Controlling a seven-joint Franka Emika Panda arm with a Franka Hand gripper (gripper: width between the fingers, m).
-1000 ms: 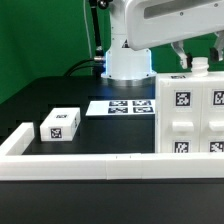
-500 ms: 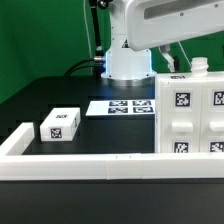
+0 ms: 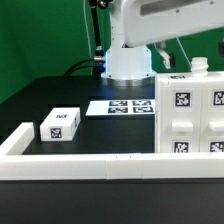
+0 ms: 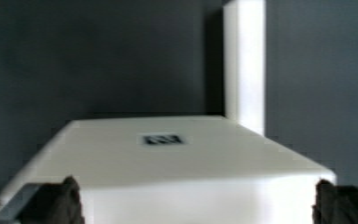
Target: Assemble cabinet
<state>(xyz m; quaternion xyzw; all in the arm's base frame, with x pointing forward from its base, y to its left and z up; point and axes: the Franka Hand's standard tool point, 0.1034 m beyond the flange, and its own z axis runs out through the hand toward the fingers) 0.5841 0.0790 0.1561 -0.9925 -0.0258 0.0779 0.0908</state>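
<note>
The cabinet (image 3: 190,110), a large white box with several black-and-white tags, stands at the exterior view's right behind the rail. A smaller white tagged box (image 3: 60,124) lies apart on the black table at the left. My gripper (image 3: 167,57) hangs just above the cabinet's back top edge, mostly hidden by the arm. In the wrist view a white tagged body (image 4: 167,160) fills the space between the two dark fingers (image 4: 55,203). The gripper (image 4: 197,208) is spread wide, one finger at each side of that body. I cannot tell whether they touch it.
The long low white L-shaped rail (image 3: 90,167) runs along the front and up the left side. The marker board (image 3: 122,105) lies flat at the back middle. The robot base (image 3: 128,62) stands behind it. A small white knob (image 3: 200,65) sticks up from the cabinet's top.
The arm has hardly moved above the cabinet. The cabinet and the small box have not moved.
</note>
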